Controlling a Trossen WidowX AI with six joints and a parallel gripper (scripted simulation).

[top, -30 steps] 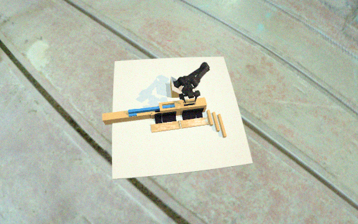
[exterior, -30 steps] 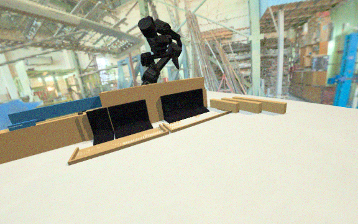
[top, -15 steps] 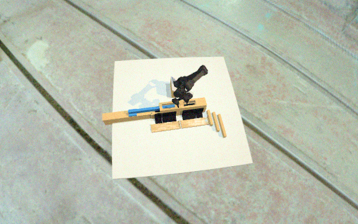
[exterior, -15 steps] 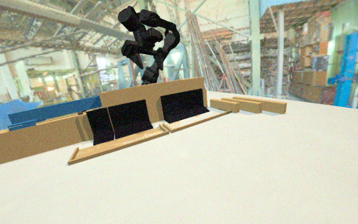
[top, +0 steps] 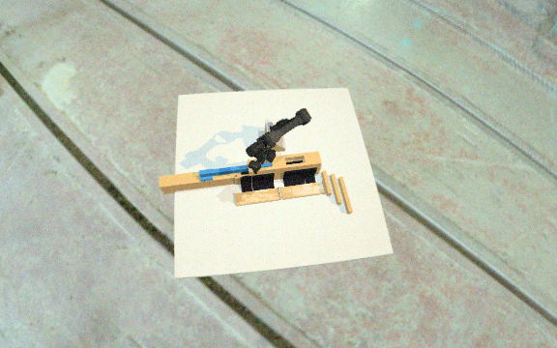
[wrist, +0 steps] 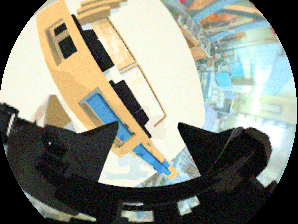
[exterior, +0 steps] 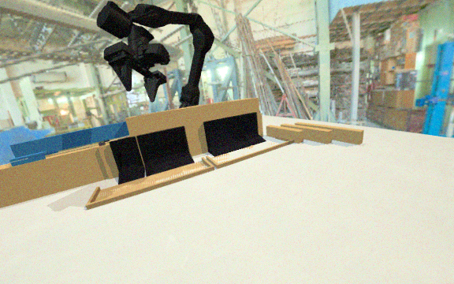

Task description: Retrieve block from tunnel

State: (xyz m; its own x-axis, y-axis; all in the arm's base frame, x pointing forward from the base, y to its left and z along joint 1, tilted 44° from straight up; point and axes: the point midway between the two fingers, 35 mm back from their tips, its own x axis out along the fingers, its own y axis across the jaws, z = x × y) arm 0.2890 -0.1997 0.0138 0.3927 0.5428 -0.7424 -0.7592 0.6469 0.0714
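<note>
Above the blue sliding cage (top: 225, 170) (exterior: 69, 138) (wrist: 102, 109), the gripper (top: 262, 164) (exterior: 141, 95) (wrist: 149, 124) hangs with fingers apart and empty; a crooked descent could strike the wooden tunnel (top: 284, 163) (exterior: 195, 118) (wrist: 75, 82), and the block itself I cannot make out.
</note>
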